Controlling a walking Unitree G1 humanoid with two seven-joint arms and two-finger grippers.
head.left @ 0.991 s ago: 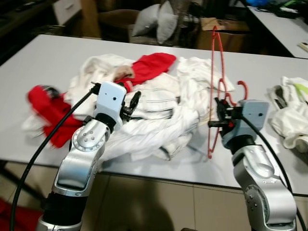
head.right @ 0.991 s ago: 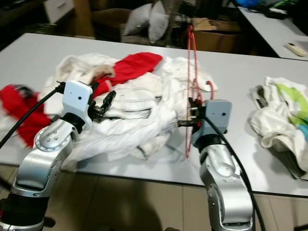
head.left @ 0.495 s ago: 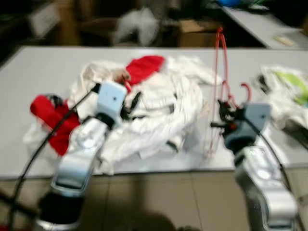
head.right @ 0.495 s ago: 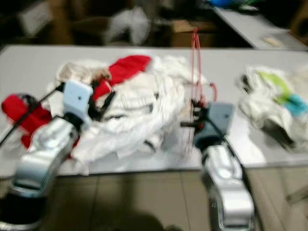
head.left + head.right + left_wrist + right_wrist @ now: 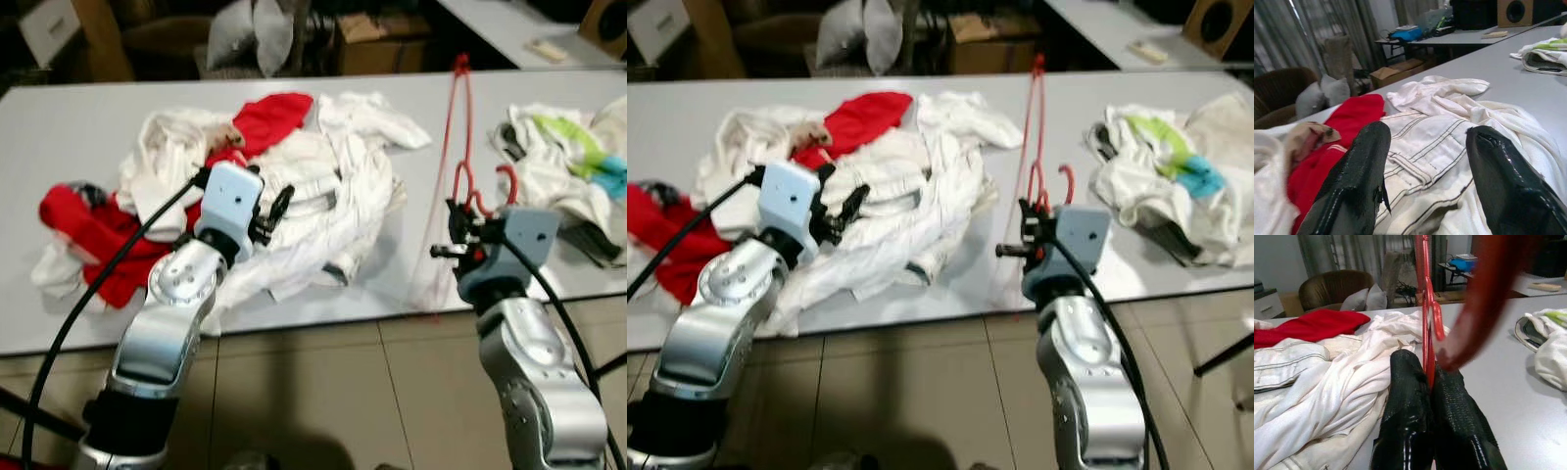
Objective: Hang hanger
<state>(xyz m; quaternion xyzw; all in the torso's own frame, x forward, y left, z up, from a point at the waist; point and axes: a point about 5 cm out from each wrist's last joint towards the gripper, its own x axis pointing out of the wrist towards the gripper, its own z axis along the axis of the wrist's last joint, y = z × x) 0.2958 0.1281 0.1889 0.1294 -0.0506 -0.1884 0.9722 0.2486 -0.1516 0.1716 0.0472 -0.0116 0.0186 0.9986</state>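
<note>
One grey table (image 5: pixel 88 108) heaped with clothes (image 5: pixel 294 196), cardboard boxes (image 5: pixel 377 44) behind.

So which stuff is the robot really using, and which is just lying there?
Using:
- red hanger, pinched in the right gripper

Just lying there:
- white clothes pile
- red cloth
- folded clothes
- left gripper, jaws open, holding nothing

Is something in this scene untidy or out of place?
Yes. The white and red clothes lie in a crumpled heap on the table, not hung. The right claw holds a bare red hanger.
</note>
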